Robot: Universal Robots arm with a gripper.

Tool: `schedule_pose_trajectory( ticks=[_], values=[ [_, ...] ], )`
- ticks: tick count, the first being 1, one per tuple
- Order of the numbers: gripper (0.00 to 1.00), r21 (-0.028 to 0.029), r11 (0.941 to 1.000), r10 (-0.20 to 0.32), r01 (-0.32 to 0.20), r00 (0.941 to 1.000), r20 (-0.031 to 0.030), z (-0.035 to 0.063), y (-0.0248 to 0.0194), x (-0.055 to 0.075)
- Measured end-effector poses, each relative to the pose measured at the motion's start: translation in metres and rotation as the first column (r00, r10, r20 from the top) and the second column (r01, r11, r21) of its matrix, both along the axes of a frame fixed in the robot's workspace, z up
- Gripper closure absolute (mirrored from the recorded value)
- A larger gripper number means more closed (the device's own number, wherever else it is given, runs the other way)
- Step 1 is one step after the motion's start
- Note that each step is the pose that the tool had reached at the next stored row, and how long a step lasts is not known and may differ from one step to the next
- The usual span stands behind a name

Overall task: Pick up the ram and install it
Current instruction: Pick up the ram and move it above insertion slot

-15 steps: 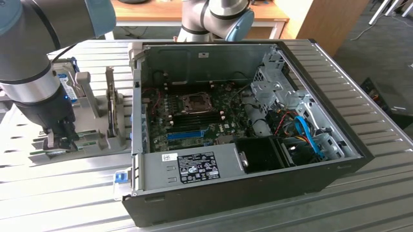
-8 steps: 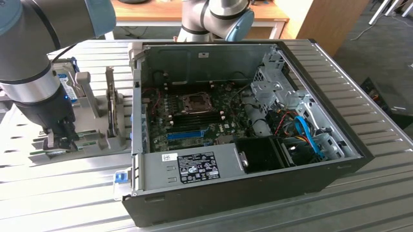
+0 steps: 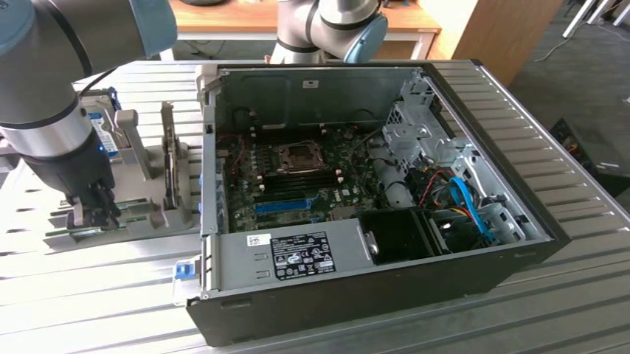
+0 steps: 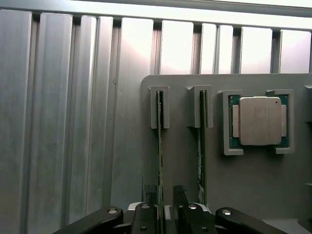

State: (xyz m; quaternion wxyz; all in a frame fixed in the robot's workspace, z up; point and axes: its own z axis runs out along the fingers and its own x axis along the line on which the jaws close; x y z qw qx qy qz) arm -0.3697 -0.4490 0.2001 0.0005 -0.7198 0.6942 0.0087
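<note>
Ram (image 4: 159, 146) not yet lifted, standing on edge in slot of gray holder (image 4: 243, 185), between the jaws of gripper (image 4: 165, 194), apart with small gap at one side, not clamped; likely remaining: grasp, lift, installing into open computer (image 3: 295, 317).

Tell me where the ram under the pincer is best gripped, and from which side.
Probably pinch the ram across its flat faces, coming straight down from above: it stands on edge in the grey holder, upper long edge free, a second stick close alongside.
</note>
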Motion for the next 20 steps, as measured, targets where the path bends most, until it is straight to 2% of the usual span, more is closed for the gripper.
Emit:
schedule_pose_trajectory(
  ticks=[20],
  values=[
    [0.73,-0.0001,1.0,0.0,0.0,1.0,-0.0002,0.0012,-0.0001,0.0001]
  ],
)
